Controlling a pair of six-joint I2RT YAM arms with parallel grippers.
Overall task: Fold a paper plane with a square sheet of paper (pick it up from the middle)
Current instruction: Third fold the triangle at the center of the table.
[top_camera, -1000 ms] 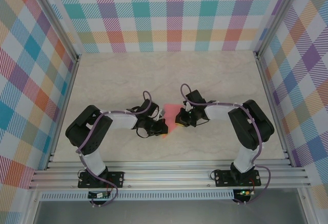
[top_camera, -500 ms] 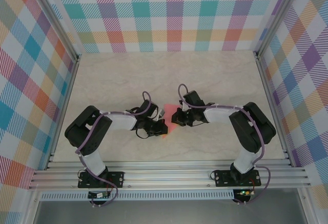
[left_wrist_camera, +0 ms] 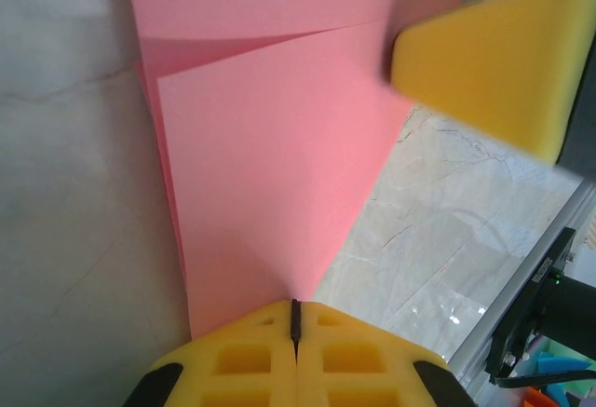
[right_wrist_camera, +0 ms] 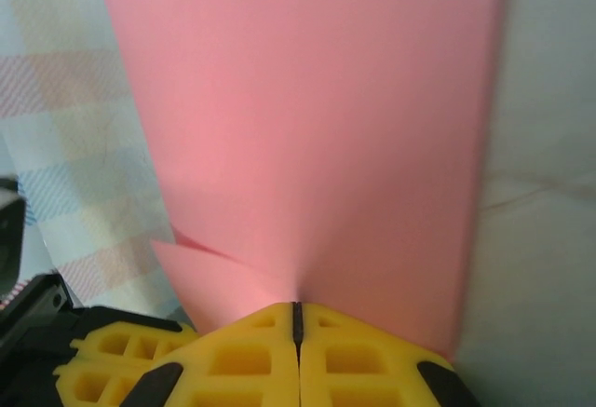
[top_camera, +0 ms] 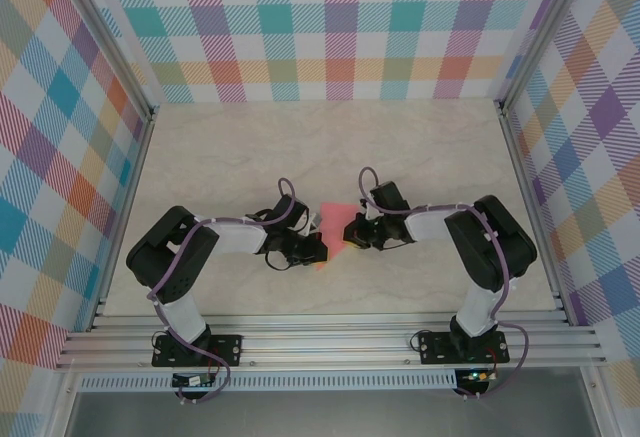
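Checking in mid-fold: we've got the square sheet of paper (top_camera: 336, 220) held down on one side and pressed along the fold on the other, sitting between the two arms over the near-middle of the table (top_camera: 250, 157). The left gripper (left_wrist_camera: 295, 318) is clamped tight on one edge, jaws fully together with the pink fanning out from the seam. The right gripper (right_wrist_camera: 297, 318) is shut and sliding along the fold, pressing the crease. From the left wrist we can also spot a yellow pad (left_wrist_camera: 494, 62) of the right one on the far side. The sheet is already partly folded, with a diagonal flap layered over it, so we reckon we're in the early creases and nowhere near a finished dart. We can't tell if it's touching the table or hanging just off it. Next move, in our view, needs one hand anchoring while the other swings its edge over to the crease, both moving together so the thin paper doesn't buckle or tear
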